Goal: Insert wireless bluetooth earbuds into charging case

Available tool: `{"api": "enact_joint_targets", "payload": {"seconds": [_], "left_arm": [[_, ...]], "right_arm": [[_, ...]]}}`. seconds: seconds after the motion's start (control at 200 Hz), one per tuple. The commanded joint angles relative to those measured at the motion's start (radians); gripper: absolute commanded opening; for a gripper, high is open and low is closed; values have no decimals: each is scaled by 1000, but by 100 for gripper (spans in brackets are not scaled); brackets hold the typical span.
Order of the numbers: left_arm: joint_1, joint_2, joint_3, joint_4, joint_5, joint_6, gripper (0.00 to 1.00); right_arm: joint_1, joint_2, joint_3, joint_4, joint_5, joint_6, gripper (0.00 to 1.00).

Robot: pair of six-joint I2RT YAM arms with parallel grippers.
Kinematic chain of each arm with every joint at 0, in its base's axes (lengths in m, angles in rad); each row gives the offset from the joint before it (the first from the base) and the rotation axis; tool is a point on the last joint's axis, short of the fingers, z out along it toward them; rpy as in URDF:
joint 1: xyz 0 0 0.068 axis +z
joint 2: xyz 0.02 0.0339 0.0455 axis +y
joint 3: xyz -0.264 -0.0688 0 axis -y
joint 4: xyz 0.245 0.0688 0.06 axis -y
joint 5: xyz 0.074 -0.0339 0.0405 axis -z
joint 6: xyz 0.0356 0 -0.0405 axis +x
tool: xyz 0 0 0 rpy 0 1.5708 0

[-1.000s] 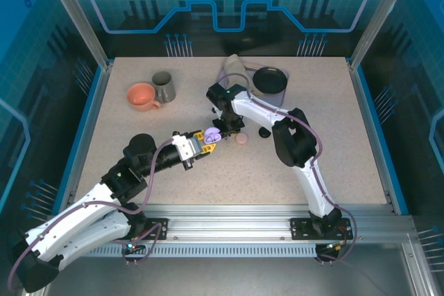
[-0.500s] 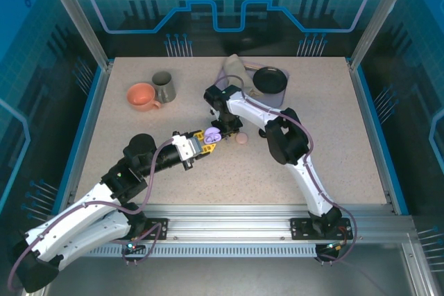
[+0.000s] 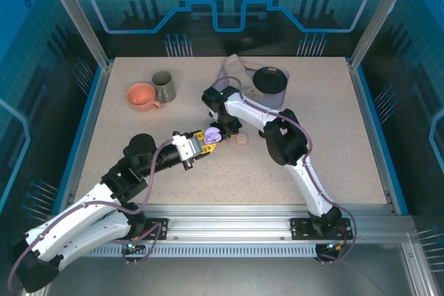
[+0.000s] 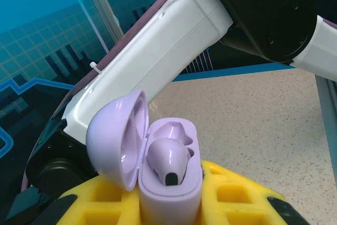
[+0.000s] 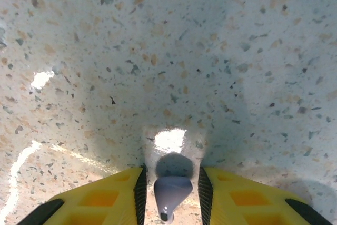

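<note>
My left gripper is shut on the lilac charging case, holding it upright between its yellow fingers. The case's lid hangs open to the back. One lilac earbud sits in the near socket and the far socket is bare. My right gripper points down at the table just right of the case. A second lilac earbud lies on the table between its fingers, with a thin gap on each side. The right gripper is open.
An orange cup and a grey mug stand at the back left. A black round dish rests in a grey-lilac tray at the back. A pink round case and a small black thing lie right of the grippers.
The right arm's gripper has moved slightly down and its elbow has drawn in toward the centre. The left arm and the case have stayed still.
</note>
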Motion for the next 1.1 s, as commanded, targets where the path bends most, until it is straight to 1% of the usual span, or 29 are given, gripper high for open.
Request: {"api": "enact_joint_targets", "payload": {"seconds": [0.0, 0.245, 0.385, 0.635, 0.94, 1.096], "left_arm": [[-9, -16, 3, -2, -13, 18, 0], [-9, -23, 3, -7, -15, 18, 0], [-9, -24, 4, -8, -16, 20, 0], [-8, -24, 6, -10, -16, 21, 0], [-8, -20, 8, -11, -15, 11, 0], [-9, -8, 8, 10, -10, -14, 0]], "right_arm": [[24, 34, 14, -60, -1, -12, 34], [24, 55, 26, -51, 7, -10, 32], [25, 65, 27, -53, 4, -10, 29], [19, 38, 12, -45, -6, -7, 25], [-12, -80, -78, 37, -34, 17, 24], [-44, -245, -213, 152, -79, 38, 23]]}}
